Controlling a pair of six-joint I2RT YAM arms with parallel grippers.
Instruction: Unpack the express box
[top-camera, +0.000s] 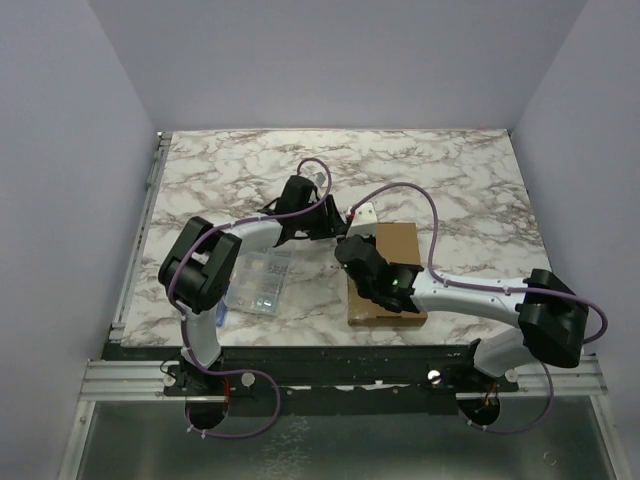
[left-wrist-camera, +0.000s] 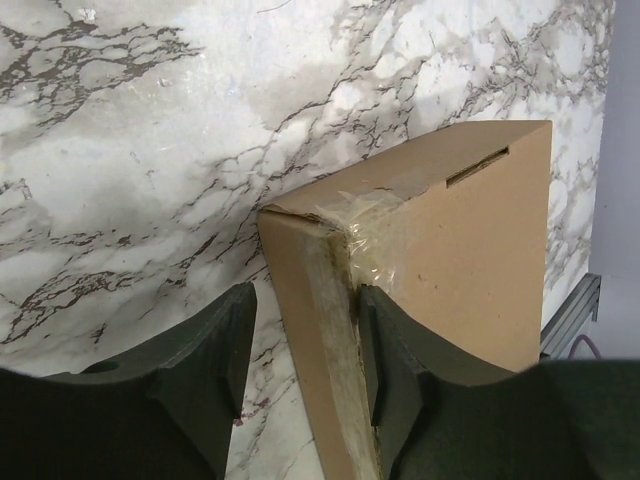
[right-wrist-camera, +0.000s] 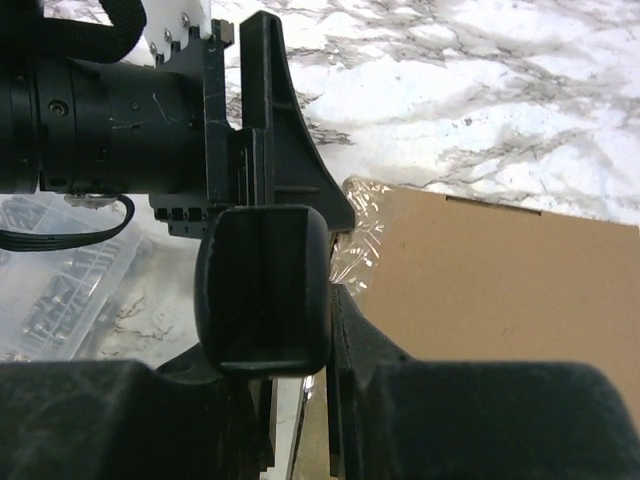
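The express box (top-camera: 395, 255), flat brown cardboard, lies closed on the marble table right of centre. Clear tape (left-wrist-camera: 375, 235) covers its far-left corner. My left gripper (top-camera: 335, 228) is open at that corner. In the left wrist view (left-wrist-camera: 305, 300) its jaws straddle the box's side wall (left-wrist-camera: 310, 330): one finger rests against the taped top edge, the other stands apart over the marble. My right gripper (top-camera: 362, 268) is over the box's left edge. In the right wrist view (right-wrist-camera: 300, 330) it is shut on a black block-shaped tool (right-wrist-camera: 262, 290) beside the box top (right-wrist-camera: 500, 280).
A clear organizer case (top-camera: 260, 282) of small parts lies left of the box, also in the right wrist view (right-wrist-camera: 70, 290). My left arm's wrist (right-wrist-camera: 110, 120) sits close beside the right gripper. The table's near edge and metal rail (top-camera: 330, 375) run along both arms' bases.
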